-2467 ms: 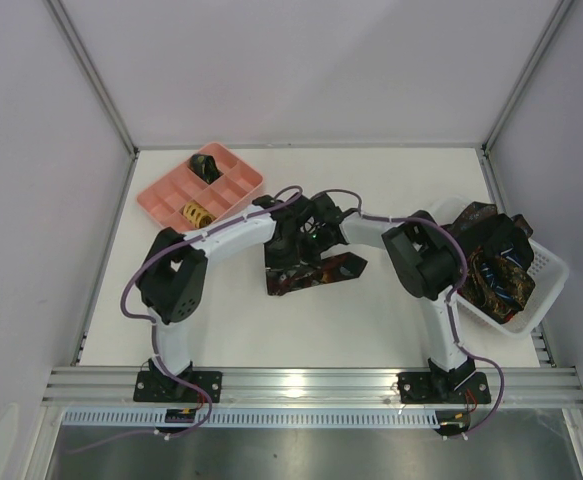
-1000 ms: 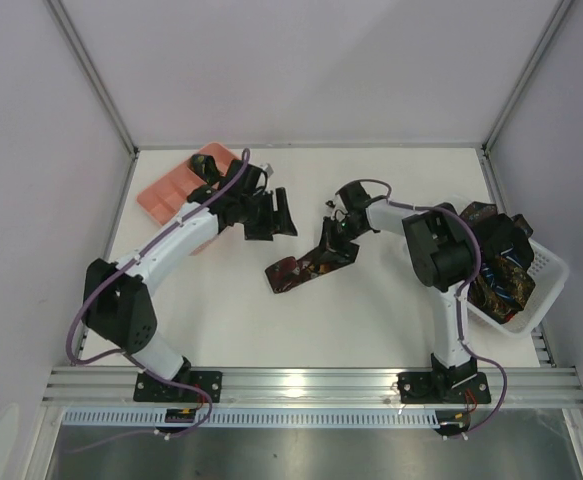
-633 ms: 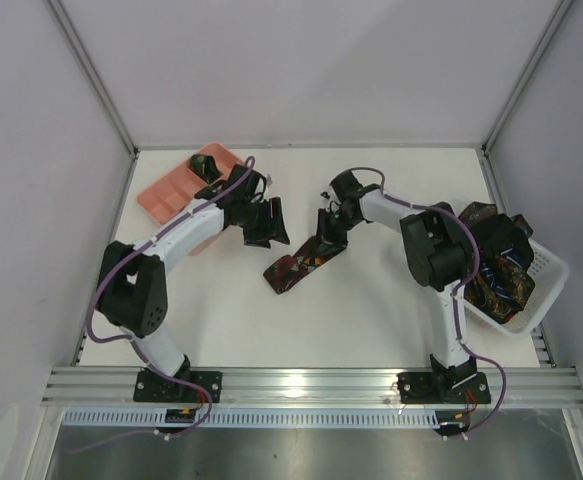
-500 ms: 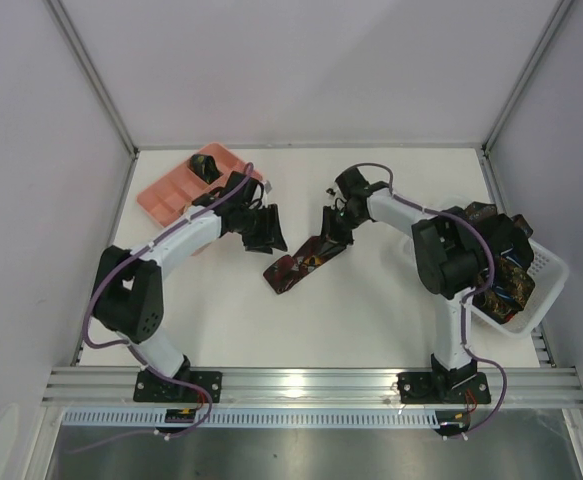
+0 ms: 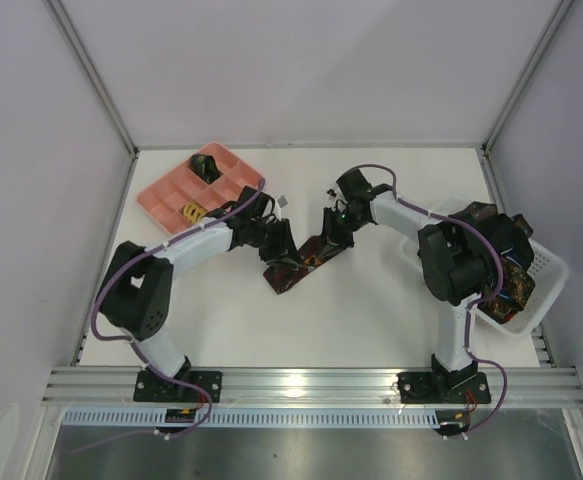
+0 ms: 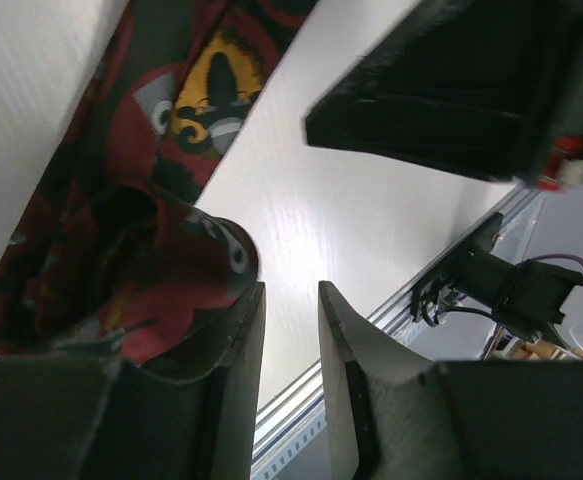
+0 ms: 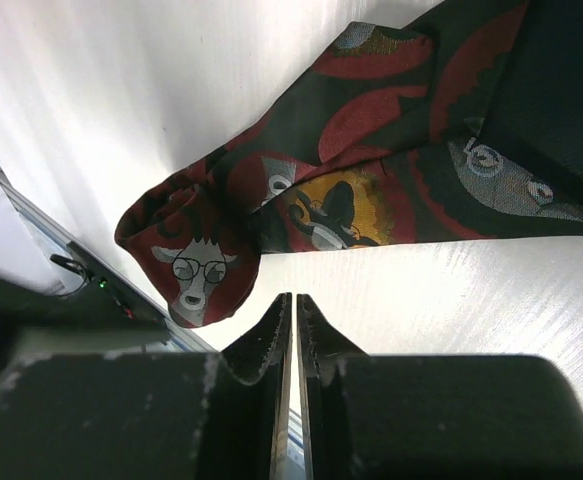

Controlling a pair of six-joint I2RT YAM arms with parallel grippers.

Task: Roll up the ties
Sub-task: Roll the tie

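Reading the left pincer (image 6: 291,300) as slightly spread: narrow gap, only bare counter (image 6: 301,220) through it, nothing pinched. Seeing the tie (image 6: 121,250) right by the outer side of one finger (image 6: 233,345), that end curled into a loose roll. Dark cloth, red patches, a yellow motif further along. Can't tell whether touching or just beside.

Reading the right pincer (image 7: 289,305) as pressed almost together: hairline slit, no cloth visible in it. In its wrist view, tips just short of the tie's edge; can't tell contact. Beyond the tips, same tie on a diagonal, folded end with a bespectacled animal face, more faces along the strip.

From above: both pincers low over the middle of the counter and near each other, left one by the tie's near-left end, right one by its far-right end. Tie flat on the counter, slanting from near-left to far-right.

Further out, far-left corner: pink tray (image 5: 166,195) with a dark rolled tie (image 5: 207,165) in a back compartment and a yellow-patterned roll (image 5: 193,212) in a front one.

At the right edge: white basket (image 5: 549,275) holding a heap of ties (image 5: 496,265), dark with red patterning.
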